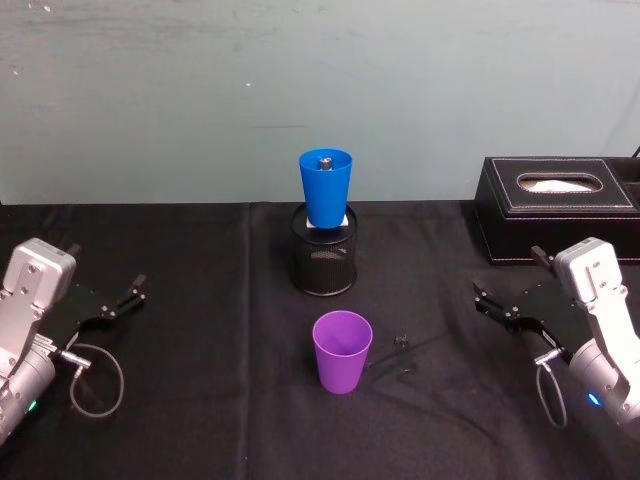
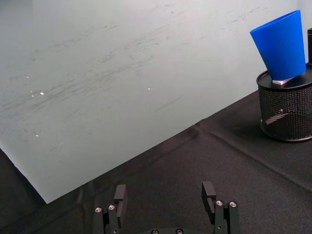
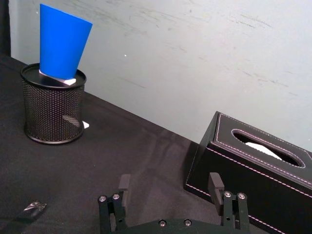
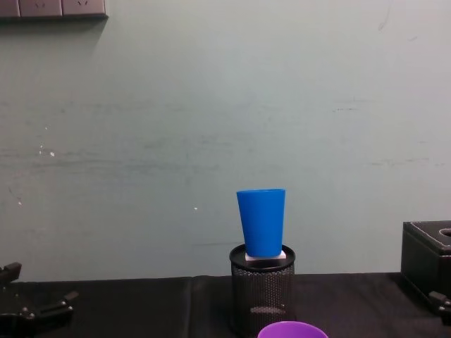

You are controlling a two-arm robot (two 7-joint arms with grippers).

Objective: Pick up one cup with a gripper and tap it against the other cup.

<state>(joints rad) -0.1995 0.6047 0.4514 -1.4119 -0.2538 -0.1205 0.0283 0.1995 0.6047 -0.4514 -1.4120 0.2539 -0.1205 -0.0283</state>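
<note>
The purple cup [image 1: 342,350] stands upright on the black cloth near the table's middle; its rim [image 4: 292,329] shows at the chest view's lower edge. Behind it the blue cup [image 1: 325,187] [image 4: 262,222] sits upright on top of a black mesh holder [image 1: 323,260]. My left gripper [image 1: 108,272] rests open at the far left, well away from both cups. Open too is my right gripper [image 1: 508,275], which stays at the far right. The left wrist view shows its own open gripper [image 2: 164,192] and the blue cup [image 2: 282,46]. The right wrist view shows its open gripper [image 3: 169,183] and the blue cup [image 3: 62,41].
A black tissue box [image 1: 555,205] [image 3: 258,170] stands at the back right, just behind my right gripper. A small dark scrap [image 1: 403,342] lies right of the purple cup. A pale wall closes the back of the table.
</note>
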